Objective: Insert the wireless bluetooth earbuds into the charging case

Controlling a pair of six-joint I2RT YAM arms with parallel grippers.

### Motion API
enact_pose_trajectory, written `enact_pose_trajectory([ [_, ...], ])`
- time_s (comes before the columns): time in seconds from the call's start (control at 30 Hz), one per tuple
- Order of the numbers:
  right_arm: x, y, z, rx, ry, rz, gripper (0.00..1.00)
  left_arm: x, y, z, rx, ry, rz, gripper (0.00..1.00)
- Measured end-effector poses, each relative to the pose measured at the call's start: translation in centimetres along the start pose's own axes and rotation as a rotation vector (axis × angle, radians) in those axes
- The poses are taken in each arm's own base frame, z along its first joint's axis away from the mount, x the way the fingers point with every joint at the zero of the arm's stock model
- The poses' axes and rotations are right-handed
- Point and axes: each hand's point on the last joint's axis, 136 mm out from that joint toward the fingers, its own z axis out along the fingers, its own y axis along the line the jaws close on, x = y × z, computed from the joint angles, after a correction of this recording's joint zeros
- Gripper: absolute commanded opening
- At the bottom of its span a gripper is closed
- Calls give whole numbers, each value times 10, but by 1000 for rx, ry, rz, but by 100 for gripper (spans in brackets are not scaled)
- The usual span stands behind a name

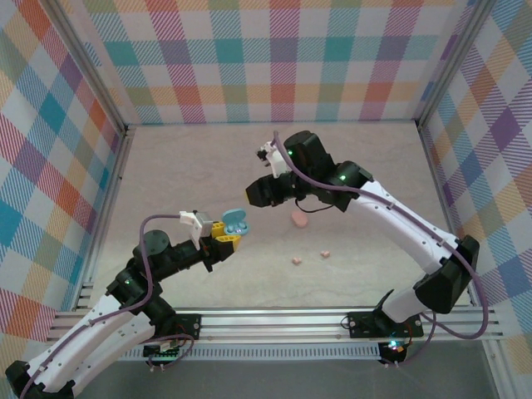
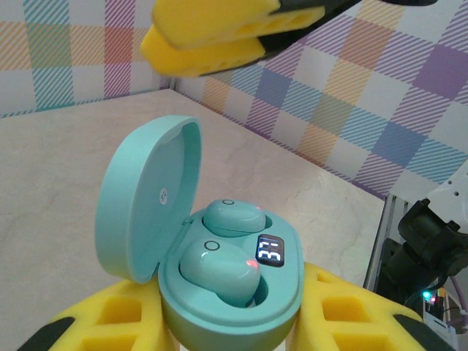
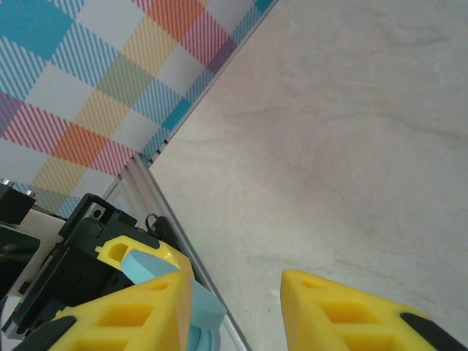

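earbuds (image 2: 219,272) sit in blue case (image 2: 139,197); left jaws seemingly clamp it

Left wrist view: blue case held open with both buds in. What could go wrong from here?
1. The near blue earbud seems to sit higher than the far blue earbud in the blue charging case; shutting the lid may jam or pop it.
2. The right gripper, open, hangs close to that lid; a bump could twist the case in the left gripper.
3. The three pink pieces lie loose on the table; easily flicked away.
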Motion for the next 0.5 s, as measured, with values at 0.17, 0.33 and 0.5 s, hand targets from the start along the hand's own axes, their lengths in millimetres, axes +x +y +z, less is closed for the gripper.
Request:
enact_pose_trajectory([
  [0.17,4,4,11,-53,33,27,38,-1,0,0,1,-2,1,23],
  [0.33,4,12,13,-107,48,45,39,-1,0,0,0,-2,1,24],
  [0.5,7,15,17,-138,67,55,39,-1,0,0,1,-2,1,24],
])
